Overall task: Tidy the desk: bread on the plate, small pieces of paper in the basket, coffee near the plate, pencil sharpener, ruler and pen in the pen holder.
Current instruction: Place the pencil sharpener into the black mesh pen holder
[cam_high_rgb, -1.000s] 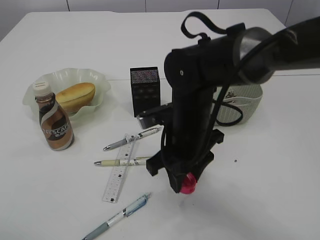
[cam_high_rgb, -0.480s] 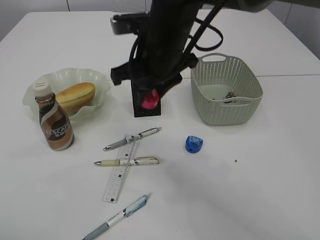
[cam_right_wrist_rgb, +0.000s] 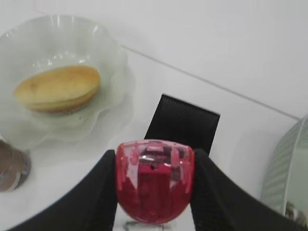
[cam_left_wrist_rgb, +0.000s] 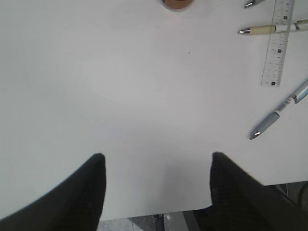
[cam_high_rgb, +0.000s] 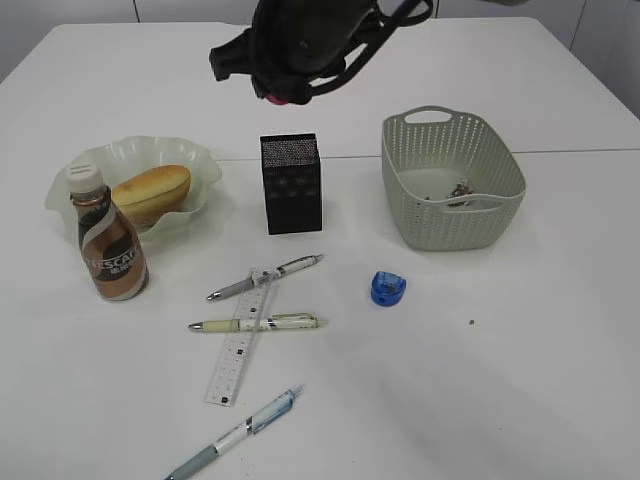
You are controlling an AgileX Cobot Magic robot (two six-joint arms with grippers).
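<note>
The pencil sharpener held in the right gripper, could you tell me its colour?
Translucent red pencil sharpener; the right wrist view shows it best.

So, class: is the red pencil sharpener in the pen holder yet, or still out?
Out. The right gripper holds the red pencil sharpener in the air above the black pen holder.

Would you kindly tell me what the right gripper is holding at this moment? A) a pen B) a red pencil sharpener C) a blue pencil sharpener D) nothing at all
B: in the right wrist view the right gripper is clamped on a red pencil sharpener above the black pen holder, while the blue pencil sharpener lies on the table.
</note>
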